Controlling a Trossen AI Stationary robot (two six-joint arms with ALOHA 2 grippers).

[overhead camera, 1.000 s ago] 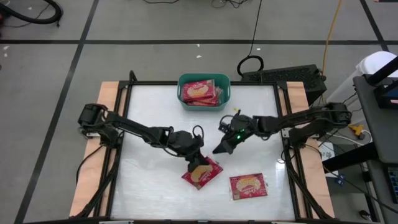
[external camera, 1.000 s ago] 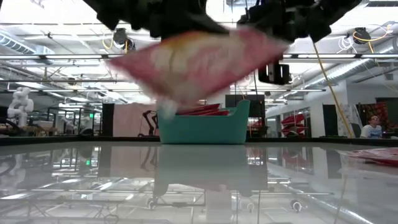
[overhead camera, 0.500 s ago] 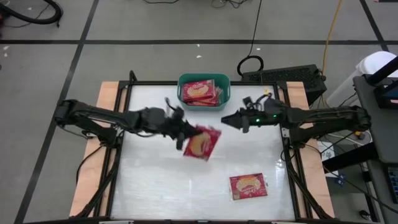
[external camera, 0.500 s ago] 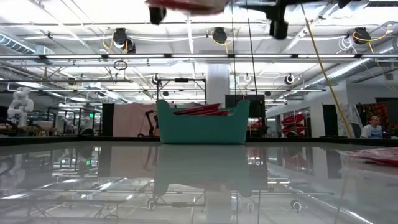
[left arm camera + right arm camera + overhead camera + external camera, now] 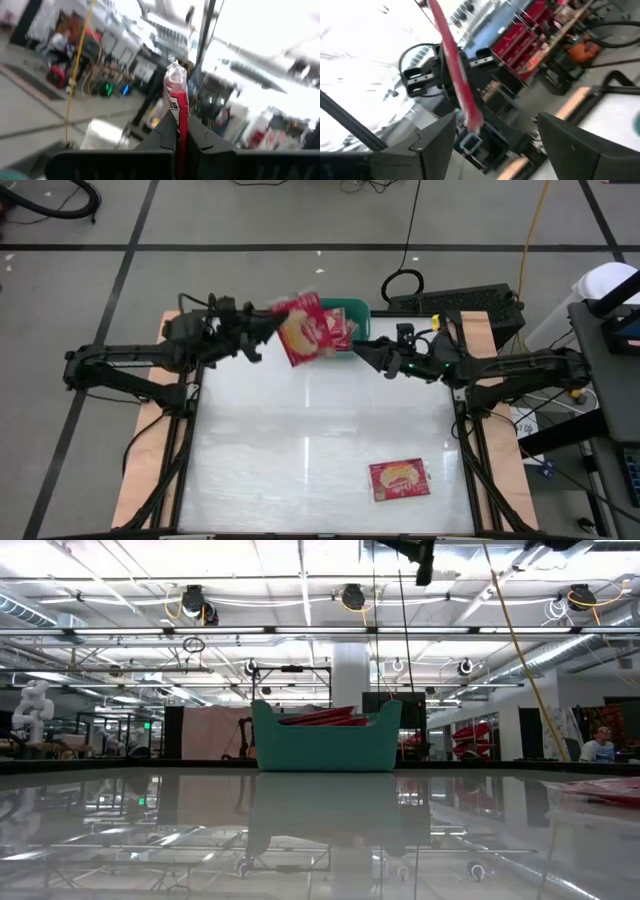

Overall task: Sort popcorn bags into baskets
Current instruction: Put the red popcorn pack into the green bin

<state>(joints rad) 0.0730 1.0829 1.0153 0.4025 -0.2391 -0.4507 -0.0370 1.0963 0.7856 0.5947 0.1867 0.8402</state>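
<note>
Above the green basket (image 5: 352, 313), the left gripper (image 5: 262, 330) fingers clamp a red popcorn bag (image 5: 303, 330), printing unreadable; right gripper (image 5: 362, 350) fingers spread, empty.

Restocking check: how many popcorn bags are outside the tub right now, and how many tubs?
Popcorn bags outside the tub: 2, one in the left gripper jaws, one lying on the table
Teal tubs: 1
Total: 3
</note>
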